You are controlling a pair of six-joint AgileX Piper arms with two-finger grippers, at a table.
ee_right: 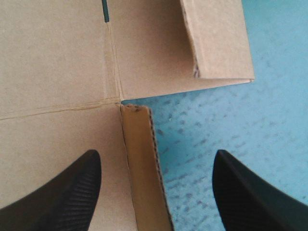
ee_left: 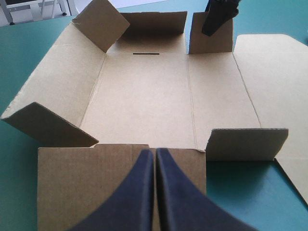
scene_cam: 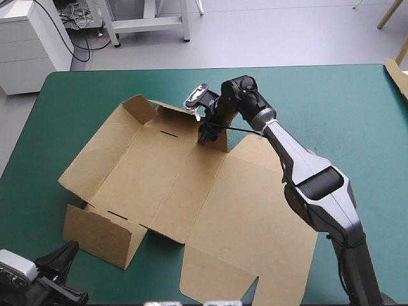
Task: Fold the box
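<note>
One flap (ee_right: pixel 139 144) of the brown cardboard box (scene_cam: pixel 159 172) stands inside the released right hand (ee_right: pixel 156 156); left hand (ee_left: pixel 155 153) clenched. Best grip it low, squarely.

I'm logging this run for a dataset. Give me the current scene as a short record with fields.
box: brown sheet, base flat, several flaps raised, lid panel flat
right claw: open, astride a raised flap at the box's far edge
left claw: shut, holding nothing, pointing at the box's near panel
table: teal-green cover
</note>
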